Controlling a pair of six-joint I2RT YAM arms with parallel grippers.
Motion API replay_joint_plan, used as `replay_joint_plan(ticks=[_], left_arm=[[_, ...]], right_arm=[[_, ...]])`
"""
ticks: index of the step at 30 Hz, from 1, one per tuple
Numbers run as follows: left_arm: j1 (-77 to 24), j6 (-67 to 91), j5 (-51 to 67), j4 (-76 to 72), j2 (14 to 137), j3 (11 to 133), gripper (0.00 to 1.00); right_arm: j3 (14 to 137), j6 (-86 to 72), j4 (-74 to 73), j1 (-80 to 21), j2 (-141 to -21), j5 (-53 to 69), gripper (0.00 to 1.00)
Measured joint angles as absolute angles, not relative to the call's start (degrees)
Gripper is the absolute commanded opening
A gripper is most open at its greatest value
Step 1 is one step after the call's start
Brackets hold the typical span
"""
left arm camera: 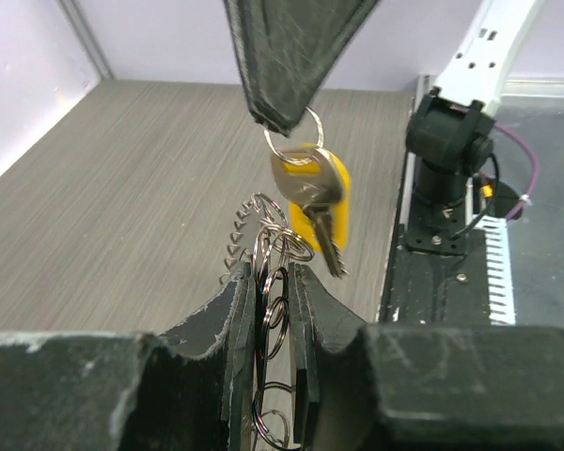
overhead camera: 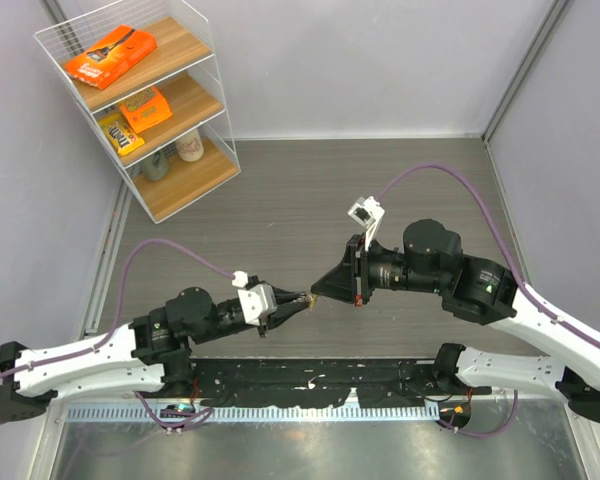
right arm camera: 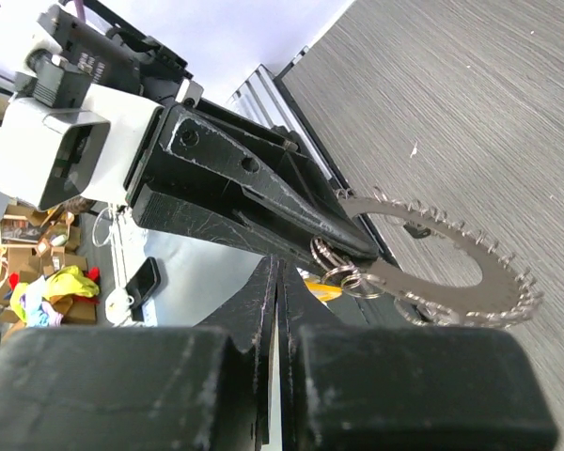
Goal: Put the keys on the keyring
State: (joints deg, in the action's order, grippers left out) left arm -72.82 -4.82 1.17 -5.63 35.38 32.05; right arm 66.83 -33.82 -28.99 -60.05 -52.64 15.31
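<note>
From above, the black left gripper (overhead camera: 298, 303) and right gripper (overhead camera: 320, 290) meet tip to tip over the near middle of the grey wood-grain table (overhead camera: 310, 190). A yellow glint of the key tag shows between them. A white wire shelf with wooden boards (overhead camera: 195, 175) stands far left.

In the left wrist view, the left gripper (left arm camera: 273, 268) is pressed together on the keyring (left arm camera: 237, 240), a silvery metal loop edged with small tooth-like pieces. The right gripper (left arm camera: 284, 117) reaches in from the top, pinching a small split ring (left arm camera: 296, 132). From it a silvery key and a yellow tag hang just beside the keyring.

In the right wrist view, the right gripper (right arm camera: 277, 268) is squeezed tight. The left gripper (right arm camera: 352, 249) clamps the keyring (right arm camera: 503, 282), which juts right above the table.
</note>
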Motion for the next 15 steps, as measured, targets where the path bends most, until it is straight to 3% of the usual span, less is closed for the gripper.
replay_joint_plan(ticks=[4, 11, 15], left_arm=[[-73.5, -5.8, -5.8, 2.1, 39.9, 39.7, 0.00], [-73.7, -5.4, -27.4, 22.0, 58.5, 60.6, 0.00], [-73.7, -3.9, -31.2, 30.8, 65.4, 63.6, 0.00]], right_arm=[[66.7, -33.5, -29.1, -60.3, -52.1, 14.2, 0.06], [64.5, -32.0, -33.1, -60.3, -46.6, 7.2, 0.06], [63.2, -31.6, -35.0, -60.3, -44.0, 4.9, 0.06]])
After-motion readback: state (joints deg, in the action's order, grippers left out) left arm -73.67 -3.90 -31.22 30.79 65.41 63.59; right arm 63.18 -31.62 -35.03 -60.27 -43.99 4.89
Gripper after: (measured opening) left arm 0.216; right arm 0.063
